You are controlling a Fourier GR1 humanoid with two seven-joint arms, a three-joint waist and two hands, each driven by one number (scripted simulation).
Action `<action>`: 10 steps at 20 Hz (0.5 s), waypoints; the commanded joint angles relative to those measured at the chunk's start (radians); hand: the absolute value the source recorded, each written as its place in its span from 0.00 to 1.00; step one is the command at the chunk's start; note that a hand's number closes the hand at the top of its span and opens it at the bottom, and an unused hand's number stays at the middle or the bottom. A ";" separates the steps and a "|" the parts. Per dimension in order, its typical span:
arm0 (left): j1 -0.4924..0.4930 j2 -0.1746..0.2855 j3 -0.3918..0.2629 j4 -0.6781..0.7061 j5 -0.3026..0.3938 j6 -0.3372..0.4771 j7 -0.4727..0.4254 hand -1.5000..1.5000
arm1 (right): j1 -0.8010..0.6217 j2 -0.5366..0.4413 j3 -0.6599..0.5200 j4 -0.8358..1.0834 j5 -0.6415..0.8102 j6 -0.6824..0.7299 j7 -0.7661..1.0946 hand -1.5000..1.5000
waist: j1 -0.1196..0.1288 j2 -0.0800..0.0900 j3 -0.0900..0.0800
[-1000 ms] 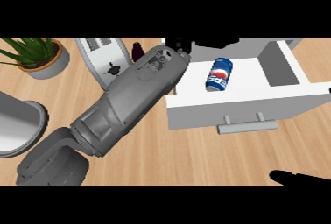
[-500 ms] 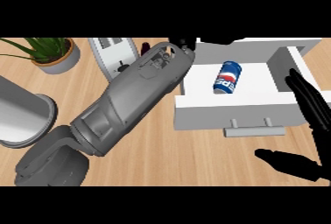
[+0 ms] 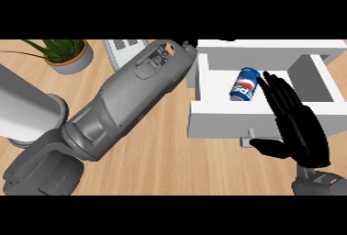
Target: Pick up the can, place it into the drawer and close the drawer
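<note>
- The can (image 3: 244, 84) lies inside our open drawer (image 3: 217, 124).
- Our right hand (image 3: 301, 135) hangs over the drawer's front, fingers (image 3: 283, 98) straight, holding nothing.
- Our left forearm (image 3: 129, 103) crosses the worktop (image 3: 176, 167).

Drawer (image 3: 224, 120) open at right of counter (image 3: 169, 165), front wall toward near edge. Can (image 3: 245, 84) lying in drawer, about mid-compartment, slanted. Right hand (image 3: 301, 131) over drawer's front right part, fingertips just right of can (touching or not: cannot tell). Handle (image 3: 248, 139) on front wall, just left of thumb. Left forearm (image 3: 129, 105) slanting from lower left to drawer's back left corner. Plant (image 3: 68, 55) back left; boxy appliance (image 3: 122, 48) between plant and forearm. Cylinder (image 3: 27, 114) at left edge, before plant.
</note>
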 commanded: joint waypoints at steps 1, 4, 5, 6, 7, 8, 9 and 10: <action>0.064 0.046 -0.008 -0.083 -0.037 0.005 0.033 0.00 | -0.031 0.017 -0.048 0.160 0.014 -0.111 -0.062 0.00 | 0.008 -0.004 0.000; 0.082 0.088 -0.013 -0.166 -0.053 0.011 0.099 0.00 | -0.080 0.049 -0.049 0.294 0.048 -0.181 -0.077 0.00 | 0.015 -0.005 0.000; 0.077 0.099 -0.032 -0.194 -0.067 0.015 0.129 0.00 | -0.151 0.080 -0.037 0.336 0.071 -0.177 -0.038 0.00 | 0.023 -0.006 0.000; 0.136 0.138 -0.033 -0.239 -0.070 0.013 0.123 0.00 | -0.124 0.062 -0.038 0.352 0.085 -0.190 -0.059 0.00 | 0.026 -0.007 0.000; 0.115 0.190 -0.032 -0.248 -0.072 -0.020 0.154 0.00 | -0.117 0.068 -0.046 0.395 0.089 -0.218 -0.067 0.00 | 0.029 -0.007 0.000; 0.110 0.184 -0.030 -0.259 -0.073 -0.020 0.164 0.00 | -0.140 0.095 -0.062 0.466 0.097 -0.295 -0.085 0.00 | 0.032 -0.004 0.001; 0.159 0.185 -0.048 -0.326 -0.089 0.028 0.168 0.00 | -0.161 0.066 -0.076 0.474 0.099 -0.269 -0.088 0.00 | 0.039 -0.008 0.000; 0.123 0.231 -0.029 -0.309 -0.078 -0.022 0.201 0.00 | -0.190 0.097 -0.057 0.513 0.130 -0.283 -0.066 0.00 | 0.037 -0.005 0.000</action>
